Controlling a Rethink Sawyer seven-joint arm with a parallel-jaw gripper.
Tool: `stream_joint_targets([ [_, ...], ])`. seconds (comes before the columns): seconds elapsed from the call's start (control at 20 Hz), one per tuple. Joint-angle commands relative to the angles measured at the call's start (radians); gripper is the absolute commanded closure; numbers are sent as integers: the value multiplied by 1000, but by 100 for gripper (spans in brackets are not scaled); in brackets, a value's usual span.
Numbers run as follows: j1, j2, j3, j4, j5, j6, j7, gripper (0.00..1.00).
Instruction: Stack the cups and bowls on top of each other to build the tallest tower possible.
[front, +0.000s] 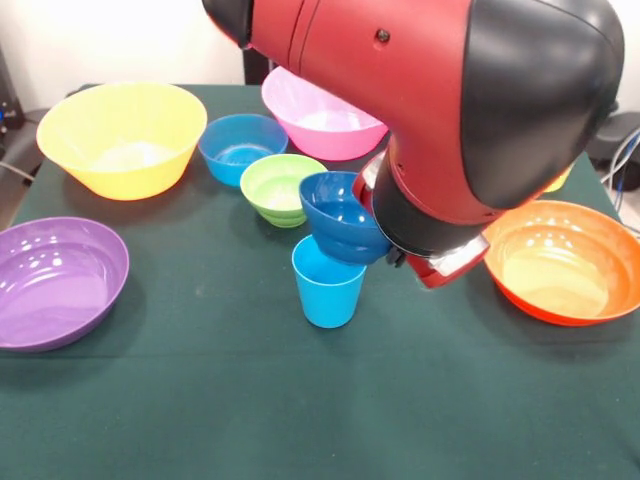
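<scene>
A light blue cup (328, 287) stands upright in the middle of the green table (200, 400). Just above its rim hangs a small dark blue bowl (338, 218), tilted with its opening toward the upper right and its base over the cup's mouth. My gripper (372, 200) meets the bowl's right rim and holds it, though the bulky red and black arm (450, 110) hides most of it. A lime green bowl (279, 188) and a light blue bowl (241, 148) sit just behind and to the left.
A large yellow bowl (122, 140) is at the back left, a pink bowl (322, 118) at the back, a purple bowl (55, 280) at the left edge and an orange bowl (565, 262) at the right. A yellow sliver (558, 183) peeks from behind the arm.
</scene>
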Motion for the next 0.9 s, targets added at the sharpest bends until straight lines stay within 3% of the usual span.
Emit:
stream_joint_targets([
  [0.05, 2, -21, 178, 77, -121, -89, -16, 100],
  [0.6, -34, -17, 223, -1, -164, -63, 12, 100],
  [0.9, -10, -31, 260, 7, -177, -35, 30, 100],
])
